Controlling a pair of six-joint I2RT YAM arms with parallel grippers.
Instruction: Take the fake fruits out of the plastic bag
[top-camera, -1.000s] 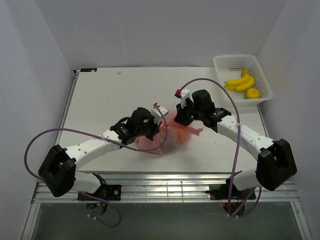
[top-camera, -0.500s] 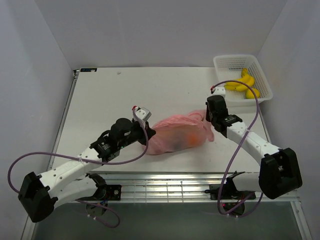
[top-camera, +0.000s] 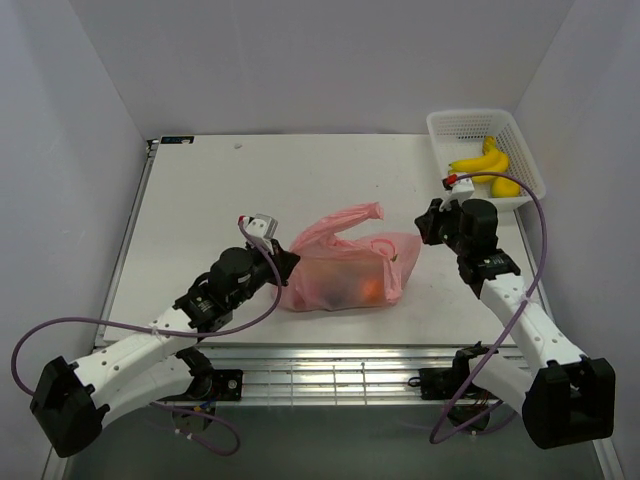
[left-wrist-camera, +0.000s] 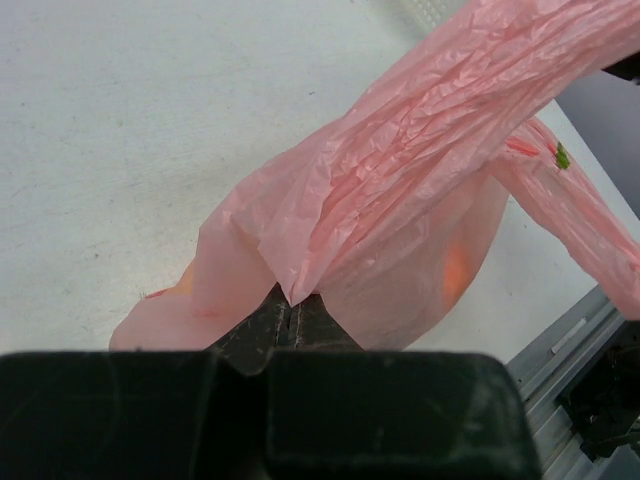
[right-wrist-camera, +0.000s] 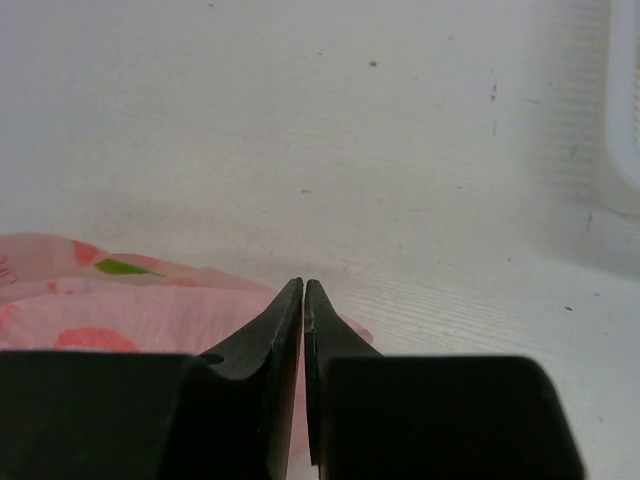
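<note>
plastic bag (top-camera: 345, 272): at centre of table (top-camera: 220, 200), one tie handle raised toward 12 o'clock.
fake fruits (top-camera: 368, 290): inside the bag — orange glow through the film toward its 4 o'clock, the rest only dim shapes.
left gripper (left-wrist-camera: 291, 305): at the bag's 9 o'clock, clamped tight on a fold of film.
right gripper (right-wrist-camera: 303, 286): at the bag's 2 o'clock, jaws together; film just beside the tips, pinch not confirmable.
step, as judged: spreading the mouth open.
method: draw apart toward 9 and 3 o'clock evenly, low and slow — avoid tearing thin film or spilling the load toward 6 o'clock.
</note>
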